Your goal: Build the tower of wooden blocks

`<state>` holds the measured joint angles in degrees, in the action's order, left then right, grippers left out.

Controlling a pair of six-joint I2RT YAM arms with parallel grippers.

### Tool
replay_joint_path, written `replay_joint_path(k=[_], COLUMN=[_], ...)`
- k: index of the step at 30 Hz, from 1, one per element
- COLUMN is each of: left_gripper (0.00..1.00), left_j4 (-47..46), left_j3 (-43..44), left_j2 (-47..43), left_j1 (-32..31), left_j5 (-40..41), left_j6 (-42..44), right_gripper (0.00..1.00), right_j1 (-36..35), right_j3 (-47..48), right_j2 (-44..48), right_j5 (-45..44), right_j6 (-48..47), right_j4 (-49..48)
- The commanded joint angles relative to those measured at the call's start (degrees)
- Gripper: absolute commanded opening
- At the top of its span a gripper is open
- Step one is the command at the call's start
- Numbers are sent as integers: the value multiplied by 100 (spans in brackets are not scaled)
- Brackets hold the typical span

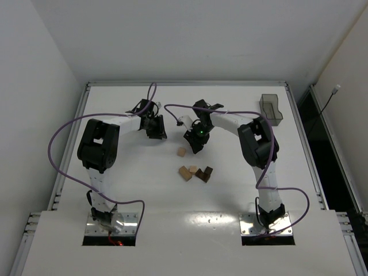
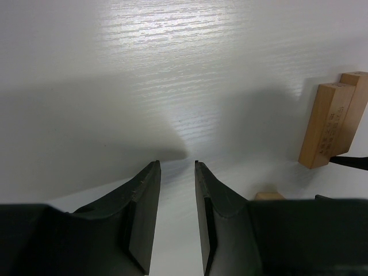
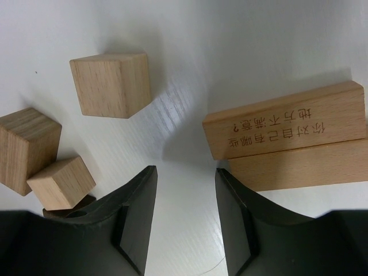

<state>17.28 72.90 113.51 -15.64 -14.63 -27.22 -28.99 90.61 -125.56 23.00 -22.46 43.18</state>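
Since no tower stands yet, the wood blocks [image 1: 185,172] lie loose mid-table, one tan cube [image 3: 110,84] apart from the cluster with the dark cube [image 1: 204,174]. The right gripper [image 3: 185,170] hovers low between that cube and two long printed blocks [image 3: 284,121], jaws apart and empty, probably lining up a pick. The left gripper [image 2: 176,163] hangs nearby, jaws narrowly parted on nothing, likely on standby. The table [image 1: 126,190] is plain white, the walls are white, and a smoky bin [image 1: 271,107] sits at the far right corner.
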Motion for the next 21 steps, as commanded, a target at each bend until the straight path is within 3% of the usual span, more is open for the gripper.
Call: replay_joint_path(k=[1,4,14,21], left_gripper=[28,28,28,31], left_j4=[65,65,12,12], left_j3=[-13,-13,-119,-171], left_j2=[189,189,136,22], left_j1=[52,52,52,-1], left_j5=[-13,-13,39,39], left_j6=[24,24,24,24], right_gripper=[40,32,30,30], right_j1=[25,25,25,490], right_j3=[53,-227,-1800,-2214], right_j2=[-57,127,1366,1780], right_j5=[168,300,424,152], right_j6=[-117,-250,-619,248], right_j4=[-55,-55,-477,-1241])
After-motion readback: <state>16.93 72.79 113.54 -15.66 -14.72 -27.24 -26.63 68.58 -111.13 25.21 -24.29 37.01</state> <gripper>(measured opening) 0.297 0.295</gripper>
